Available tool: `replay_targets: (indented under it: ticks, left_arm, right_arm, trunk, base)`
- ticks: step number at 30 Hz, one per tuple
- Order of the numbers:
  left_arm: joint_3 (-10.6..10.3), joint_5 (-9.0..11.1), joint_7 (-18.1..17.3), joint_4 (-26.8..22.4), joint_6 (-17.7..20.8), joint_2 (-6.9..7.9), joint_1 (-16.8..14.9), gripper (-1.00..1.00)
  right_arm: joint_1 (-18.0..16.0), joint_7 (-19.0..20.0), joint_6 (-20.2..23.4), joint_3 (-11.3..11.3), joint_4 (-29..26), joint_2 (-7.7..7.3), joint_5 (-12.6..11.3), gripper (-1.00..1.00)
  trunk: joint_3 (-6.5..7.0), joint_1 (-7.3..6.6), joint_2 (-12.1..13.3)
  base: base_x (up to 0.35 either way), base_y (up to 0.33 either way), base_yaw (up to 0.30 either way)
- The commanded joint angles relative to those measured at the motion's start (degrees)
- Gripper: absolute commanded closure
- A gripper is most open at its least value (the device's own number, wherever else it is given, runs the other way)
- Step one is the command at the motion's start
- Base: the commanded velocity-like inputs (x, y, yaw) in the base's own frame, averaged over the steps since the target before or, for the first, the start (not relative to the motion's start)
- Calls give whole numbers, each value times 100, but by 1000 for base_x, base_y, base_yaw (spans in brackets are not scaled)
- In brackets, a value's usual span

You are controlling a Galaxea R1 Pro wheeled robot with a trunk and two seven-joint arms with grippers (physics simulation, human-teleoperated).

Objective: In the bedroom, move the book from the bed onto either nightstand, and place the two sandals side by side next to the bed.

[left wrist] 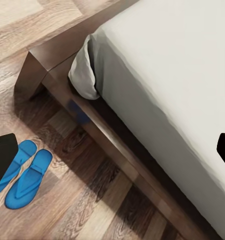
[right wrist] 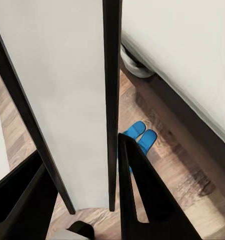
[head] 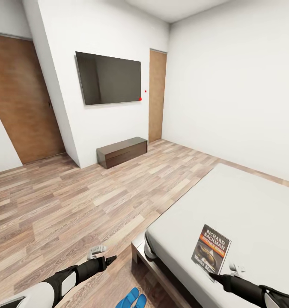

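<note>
Bedroom: white walls, wood-plank floor (head: 75, 201), wall-mounted television (head: 109, 78), long low dark cabinet (head: 122, 152) beneath it, tan door (head: 157, 95) at the far corner. No nightstand visible.

Bed (head: 247, 205): low dark-wood frame, plain pale mattress, near corner toward the robot.

Book (head: 211, 248): dark cover, orange band, "Richard Bachman" lettering. Held in the air by the right pincer, cover up, clear of the mattress.

Right pincer (head: 219, 277): at the book's near edge. In the right wrist view, a thin dark-edged pale slab, judged to be the book (right wrist: 57, 100), standing between the dark fingers (right wrist: 142, 200). Judged pinching the book by its edge.

Left pincer (head: 102, 256): out over the floor beside the bed corner, well apart from everything. Fingers (left wrist: 2, 160) at opposite borders of the left wrist view, so spread, holding nothing.

Sandals (left wrist: 23, 172): two, bright blue, lying side by side, touching or nearly so, on the floor just beside the bed's near corner. Placement judged already satisfied.

Hazards:
- Thin edge grip; book likely to pivot or slip out during the carry.
- Sandals near the base; wheels turning toward a nightstand could knock them apart.
- Left arm near the bed corner; possible catch on the frame when turning.
</note>
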Motion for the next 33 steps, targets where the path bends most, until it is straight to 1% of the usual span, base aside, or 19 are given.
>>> replay_targets:
  ticks: [1, 3, 5, 7, 9, 12, 13, 16, 28, 33]
  left_arm:
    - [14, -7, -17, 4, -6, 1, -5, -100]
    - [15, -7, -17, 4, -6, 3, -5, -100]
    - [15, -7, -16, 5, -12, 2, 18, -100]
    - [14, -7, 36, 6, -63, 2, 119, -100]
    - [14, -7, 165, 5, -180, 3, 247, -100]
    - [19, -7, 355, 6, -423, 7, 477, -100]
    - [21, -7, 414, 5, -543, 8, 614, -100]
    - [21, -7, 466, 5, -726, 10, 779, -100]
    - [23, 2, 477, 5, -767, 10, 813, -100]
    - [23, 2, 477, 5, -768, 10, 813, -100]
  right_arm:
    - [-3, 10, 59, 32, 1, -4, -65, 100]
    - [-5, 10, 49, 32, 28, -3, -63, 100]
    - [-6, 10, -58, 34, 87, -3, -64, 100]
    - [-5, 10, -323, 36, 244, -2, -64, 100]
    - [-6, 13, -649, 39, 441, -2, -60, 100]
    - [-5, 18, -910, 40, 585, -2, -57, 100]
    - [-6, 18, -935, 40, 599, -2, -56, 100]
    - [-7, 19, -974, 41, 620, -2, -56, 100]
    - [-6, 19, -988, 41, 632, -2, -57, 100]
    - [-7, 11, -988, 41, 632, -2, -56, 100]
  trunk:
    - [-8, 1, -7]
    - [-8, 1, -7]
    - [-8, 1, -7]
    - [-8, 1, -7]
    - [-8, 1, -7]
    - [-8, 1, -7]
    - [-8, 1, -7]
    - [-8, 1, -7]
    - [-8, 1, -7]
    - [26, 1, -7]
  base:
    - [0, 0, 0]
    - [0, 0, 0]
    - [0, 0, 0]
    - [0, 0, 0]
    - [0, 0, 0]
    - [0, 0, 0]
    - [0, 0, 0]
    - [0, 0, 0]
    - [0, 0, 0]
    - [0, 0, 0]
